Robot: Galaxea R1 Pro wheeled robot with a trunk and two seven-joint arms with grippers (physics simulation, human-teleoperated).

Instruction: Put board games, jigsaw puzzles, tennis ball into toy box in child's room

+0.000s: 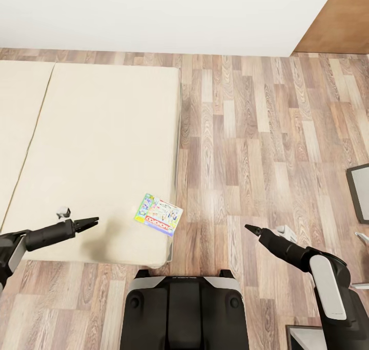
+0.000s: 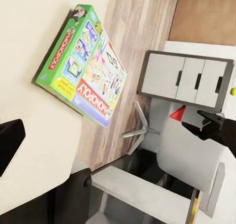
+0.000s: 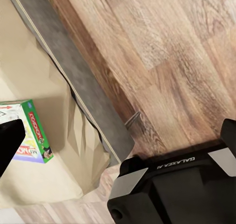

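Note:
One board game, a green Monopoly box, lies flat near the front right corner of the cream bed. In the left wrist view this box overhangs the mattress edge a little, and in the right wrist view the same box rests on the bed. My left gripper hovers over the bed, left of the box, open and empty. My right gripper hangs over the floor to the right of the box, open and empty too. The toy box and the jigsaw puzzles are out of view.
Wood-plank floor runs between the bed and a dark-framed unit at the right edge. My base stands at the bed's front corner. A grey drawer unit and chair legs lie beyond the bed.

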